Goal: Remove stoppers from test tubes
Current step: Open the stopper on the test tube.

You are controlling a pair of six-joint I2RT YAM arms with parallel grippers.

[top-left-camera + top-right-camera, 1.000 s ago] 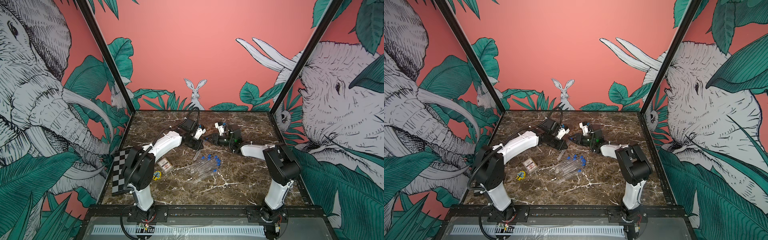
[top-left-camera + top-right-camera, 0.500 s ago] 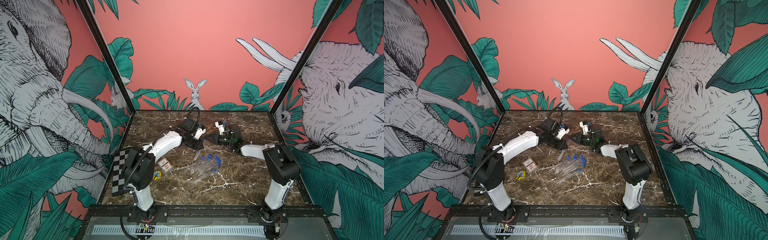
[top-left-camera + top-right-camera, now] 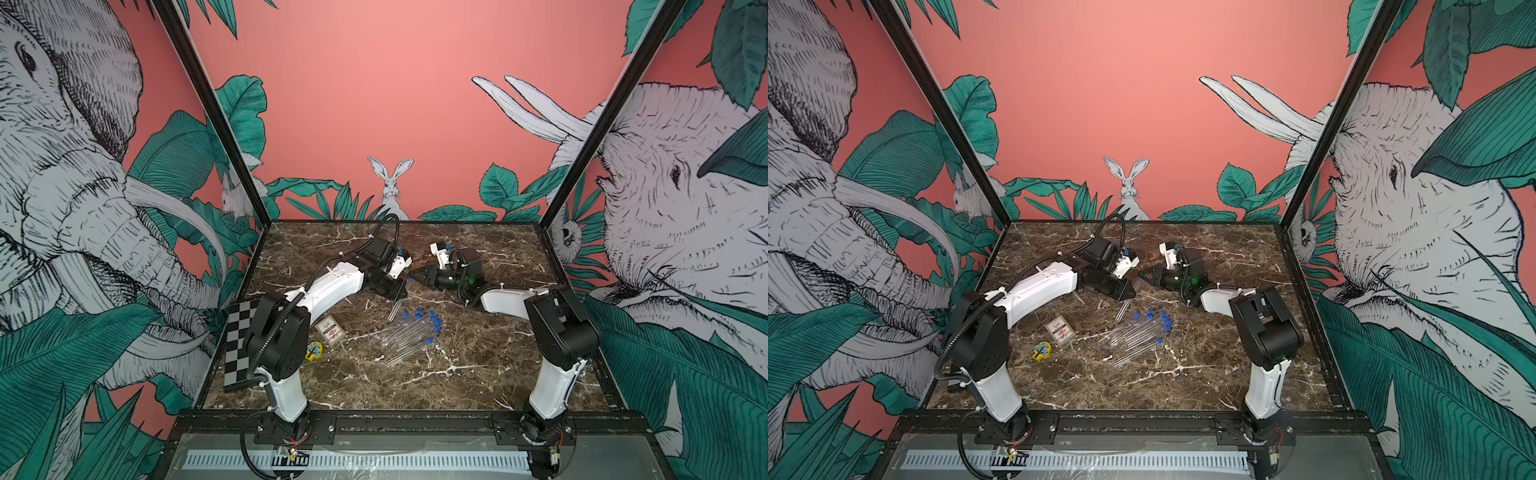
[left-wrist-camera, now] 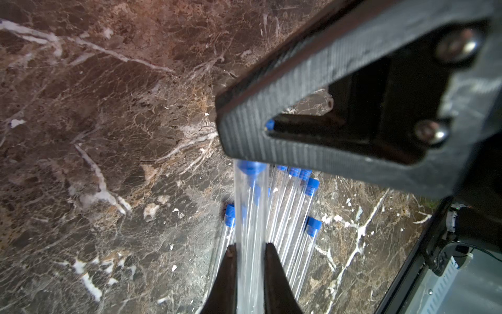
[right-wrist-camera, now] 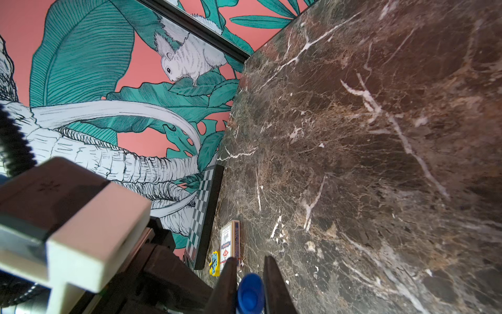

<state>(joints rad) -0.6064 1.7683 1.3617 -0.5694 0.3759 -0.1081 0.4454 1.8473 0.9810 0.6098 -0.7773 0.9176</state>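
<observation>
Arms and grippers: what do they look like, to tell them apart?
Left arm and right arm match: white shells between black joint housings. A ribbed black cable runs along the left one; a green light glows on the right. Left gripper and right gripper have dark, tapering fingers.

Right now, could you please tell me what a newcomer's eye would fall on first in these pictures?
Mid-table, the left gripper is shut on a clear test tube, while the right gripper pinches the blue stopper at its end. Just nearer the camera in both top views, a loose bundle of stoppered tubes lies on the dark marble table. Huge animal murals cover the coral walls around it.
</observation>
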